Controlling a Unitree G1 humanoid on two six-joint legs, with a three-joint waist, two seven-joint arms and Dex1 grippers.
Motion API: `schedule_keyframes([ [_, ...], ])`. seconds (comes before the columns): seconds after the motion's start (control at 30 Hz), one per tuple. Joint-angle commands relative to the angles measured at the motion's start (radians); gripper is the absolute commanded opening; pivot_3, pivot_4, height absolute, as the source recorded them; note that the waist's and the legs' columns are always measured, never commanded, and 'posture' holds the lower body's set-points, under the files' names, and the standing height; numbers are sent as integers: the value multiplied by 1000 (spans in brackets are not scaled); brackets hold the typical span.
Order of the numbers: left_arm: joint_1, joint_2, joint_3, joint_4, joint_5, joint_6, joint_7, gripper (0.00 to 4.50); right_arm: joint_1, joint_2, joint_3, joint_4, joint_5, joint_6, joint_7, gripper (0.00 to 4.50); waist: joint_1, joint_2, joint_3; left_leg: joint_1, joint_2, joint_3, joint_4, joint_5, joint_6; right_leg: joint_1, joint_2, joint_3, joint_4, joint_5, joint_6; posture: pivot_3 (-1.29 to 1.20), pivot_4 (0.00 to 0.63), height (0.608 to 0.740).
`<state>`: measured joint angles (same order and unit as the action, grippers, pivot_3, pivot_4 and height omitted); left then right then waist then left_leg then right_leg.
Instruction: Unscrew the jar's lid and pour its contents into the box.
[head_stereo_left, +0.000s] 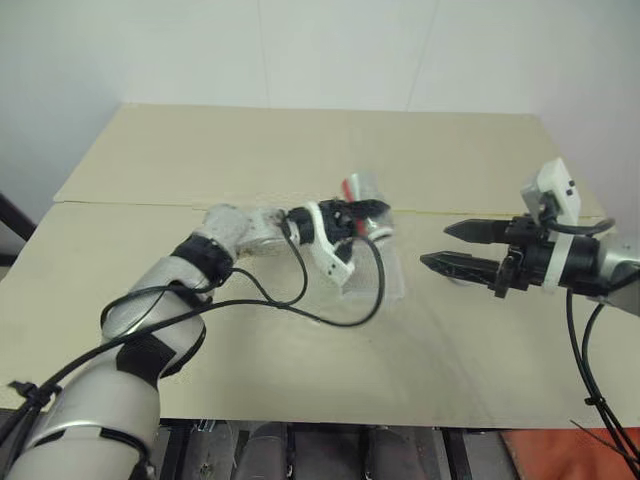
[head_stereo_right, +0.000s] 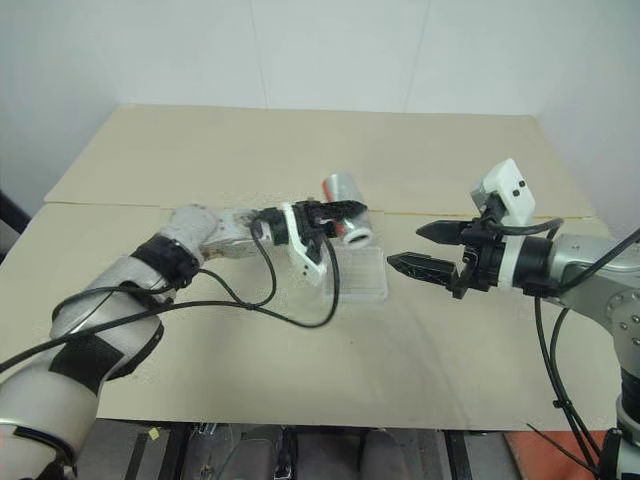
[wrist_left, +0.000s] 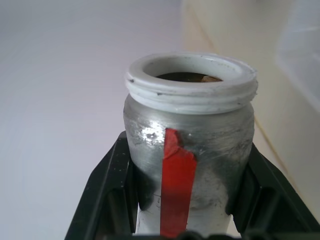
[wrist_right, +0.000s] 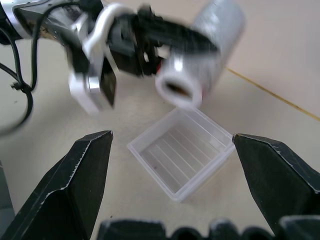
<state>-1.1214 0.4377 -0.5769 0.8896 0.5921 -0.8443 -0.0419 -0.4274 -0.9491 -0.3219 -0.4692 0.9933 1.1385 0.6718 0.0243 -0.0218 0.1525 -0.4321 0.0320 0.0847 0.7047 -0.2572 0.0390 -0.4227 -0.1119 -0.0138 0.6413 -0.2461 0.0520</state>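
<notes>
One open jar (head_stereo_right: 345, 210) tilted above the box (head_stereo_right: 362, 275).

Beige tabletop (head_stereo_left: 300, 150) spans most of frame, matte, evenly lit. Thin seam line (head_stereo_left: 130, 204) crosses it left to right at mid height. Plain white wall (head_stereo_left: 300, 50) fills top of frame, faint vertical panel joints. Dark metal framework (head_stereo_left: 330, 450) under table's near edge, bottom centre. Orange-red patch of floor (head_stereo_left: 545, 455) at lower right corner.
</notes>
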Motion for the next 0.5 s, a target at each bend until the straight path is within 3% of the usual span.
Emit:
schedule_keyframes([
  [0.03,56,-41,197,-98,-422,212,-347,1955,-5,3,-37,-27,13,-32,-11,4452,0,0,0,0,0,0,0,0,0,0,0,0,0,0,0,0,150,740],
  [0.1,118,-66,324,-203,-672,494,-540,1955,-7,18,-36,-28,19,-33,-23,4452,-2,0,0,0,0,-1,1,0,0,1,0,0,0,0,0,0,150,740],
  [0.23,202,-73,469,-374,-877,907,-614,1955,-5,28,-29,-38,24,-36,-30,4452,-16,0,0,0,0,-4,2,0,0,1,1,0,0,0,0,0,150,740],
  [0.37,303,-86,537,-533,-927,1151,-535,1955,-14,32,-27,-38,30,-35,-38,4452,-18,0,0,0,0,-5,2,0,0,2,1,1,0,0,0,0,150,740],
  [0.5,388,-107,533,-657,-897,1199,-489,1955,-27,28,-19,-31,29,-39,-31,4452,-12,0,0,1,0,-6,2,0,0,2,1,1,0,0,0,0,150,740],
])
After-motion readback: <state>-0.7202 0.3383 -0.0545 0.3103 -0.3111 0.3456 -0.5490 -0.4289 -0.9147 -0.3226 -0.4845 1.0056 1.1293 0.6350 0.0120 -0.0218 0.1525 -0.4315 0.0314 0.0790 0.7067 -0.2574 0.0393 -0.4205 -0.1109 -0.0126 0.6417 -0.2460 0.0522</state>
